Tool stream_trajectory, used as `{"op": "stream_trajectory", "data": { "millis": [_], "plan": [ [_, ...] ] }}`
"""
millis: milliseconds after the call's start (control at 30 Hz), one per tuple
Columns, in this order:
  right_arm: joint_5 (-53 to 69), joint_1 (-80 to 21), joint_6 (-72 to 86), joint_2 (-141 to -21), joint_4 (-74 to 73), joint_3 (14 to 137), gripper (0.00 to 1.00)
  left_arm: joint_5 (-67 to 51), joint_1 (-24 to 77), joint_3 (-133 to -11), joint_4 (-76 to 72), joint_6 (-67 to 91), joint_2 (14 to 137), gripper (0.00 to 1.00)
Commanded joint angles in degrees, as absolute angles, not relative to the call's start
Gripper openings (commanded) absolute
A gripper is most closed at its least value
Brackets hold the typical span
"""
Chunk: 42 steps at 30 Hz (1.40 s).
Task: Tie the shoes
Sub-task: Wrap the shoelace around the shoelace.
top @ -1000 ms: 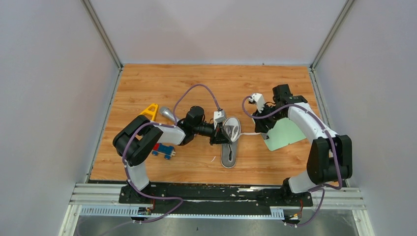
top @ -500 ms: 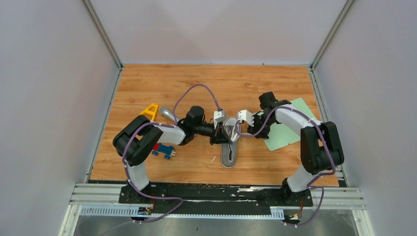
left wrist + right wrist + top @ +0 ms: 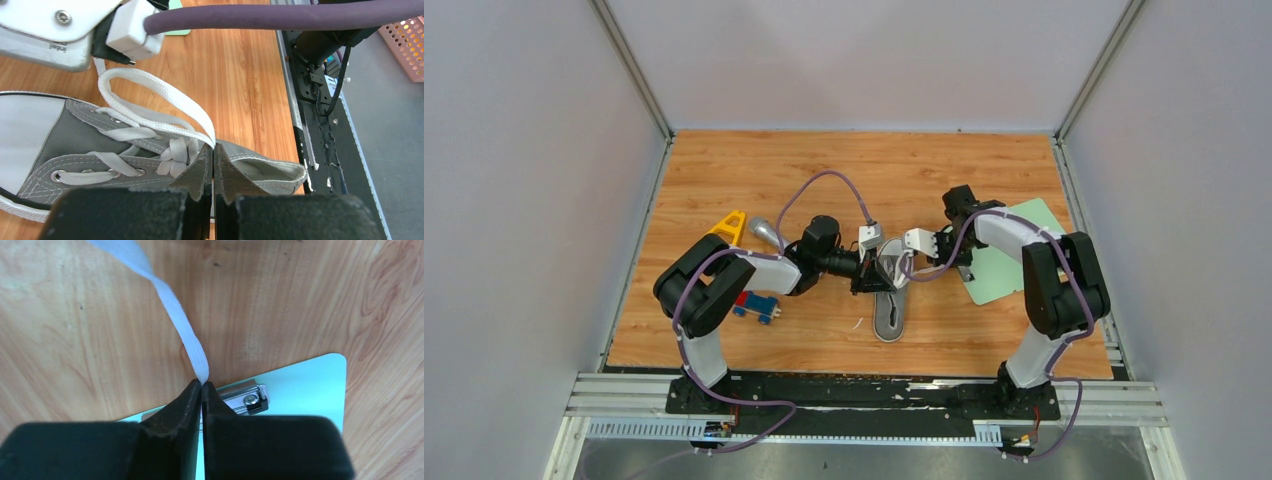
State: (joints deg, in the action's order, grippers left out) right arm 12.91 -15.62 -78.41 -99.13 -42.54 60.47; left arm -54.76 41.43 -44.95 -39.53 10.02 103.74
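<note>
**Status: both jaws clenched on lace**

**Top view.** The sneaker (image 3: 887, 318) lies at the middle of the table (image 3: 774, 170), toe toward the far edge. My left arm reaches it from the left. My right arm reaches in from the right, over the left edge of a green clipboard (image 3: 1009, 262). A toy car (image 3: 755, 305) sits near left, well apart from the sneaker.

**Left wrist view.** My left gripper (image 3: 213, 167) is clenched, its tips pressed together on the end of a lace loop (image 3: 150, 85) at the sneaker's opening. The loop arcs away above the laced eyelets.

**Right wrist view.** My right gripper (image 3: 201, 390) is clenched on a single lace strand (image 3: 175, 315). The strand runs away over bare wood. The clipboard's metal clip (image 3: 247, 399) lies just under the tips.
</note>
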Motion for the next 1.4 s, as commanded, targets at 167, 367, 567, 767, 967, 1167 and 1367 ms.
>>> {"op": "stream_trajectory", "data": {
  "millis": [167, 367, 567, 767, 967, 1167, 1367],
  "plan": [
    [21.68, -14.9, -67.89, -98.97, -52.39, 74.56, 0.0, -55.65, 41.13, -46.77, -40.46, 9.82, 104.03, 0.0],
    [31.89, -16.02, -52.78, -96.14, -57.54, 85.93, 0.0, -56.93, 41.13, -46.97, -40.56, 9.64, 104.23, 0.0],
    [35.96, -19.84, -44.01, -92.68, -57.51, 86.98, 0.0, -57.5, 41.14, -47.08, -40.37, 9.38, 104.09, 0.0],
    [35.06, -25.89, -40.31, -90.02, -57.7, 86.97, 0.0, -56.9, 41.13, -47.56, -39.73, 9.65, 104.17, 0.0],
    [35.99, -31.35, -41.64, -86.43, -60.11, 84.09, 0.0, -55.46, 40.8, -47.9, -38.86, 10.26, 103.96, 0.0],
    [39.11, -33.98, -44.88, -80.98, -63.6, 75.47, 0.0, -54.03, 39.77, -47.82, -39.52, 12.08, 104.27, 0.0],
    [38.49, -35.8, -45.86, -78.18, -63.17, 67.24, 0.0, -54.26, 39.06, -48.48, -40.34, 13.59, 105.63, 0.0]
  ]
}}
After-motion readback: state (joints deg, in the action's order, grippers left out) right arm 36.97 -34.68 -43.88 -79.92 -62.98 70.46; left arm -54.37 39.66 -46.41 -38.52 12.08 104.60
